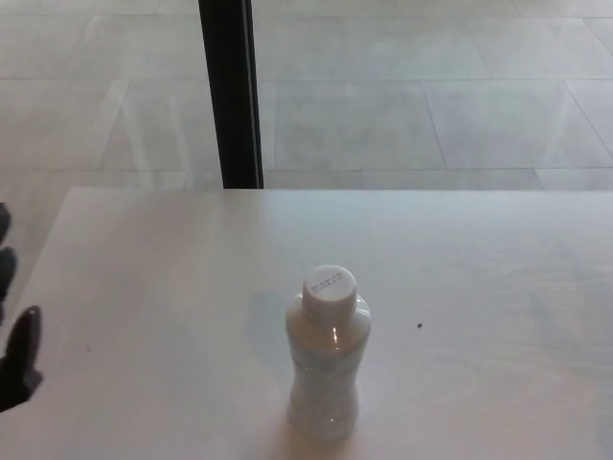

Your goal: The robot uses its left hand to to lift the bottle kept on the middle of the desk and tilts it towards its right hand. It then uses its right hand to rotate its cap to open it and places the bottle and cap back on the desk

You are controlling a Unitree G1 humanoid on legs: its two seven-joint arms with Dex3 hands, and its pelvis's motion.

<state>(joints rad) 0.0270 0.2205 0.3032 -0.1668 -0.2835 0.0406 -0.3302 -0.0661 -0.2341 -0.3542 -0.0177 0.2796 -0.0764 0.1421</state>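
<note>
A white plastic bottle (328, 369) stands upright on the pale tabletop (144, 287), near the front edge and roughly mid-way across. Its white cap (329, 289) is screwed on top, with small printed text across the flat face. The bottle narrows at the waist and catches a thin vertical glint on its shoulder. Nothing touches it.

At the far left edge of the view, the left robot hand (13, 326) shows only in part: dark, rounded fingers (23, 340) over the tabletop's left edge, well apart from the bottle. The fingers look spread and hold nothing. The right robot hand does not show at all.

A tiny dark speck (420, 325) sits on the tabletop to the right of the bottle, apart from it. Beyond the tabletop's far edge lies a floor of large grey tiles (431, 96), and a black vertical post (230, 96) rises from behind the tabletop, left of centre.
</note>
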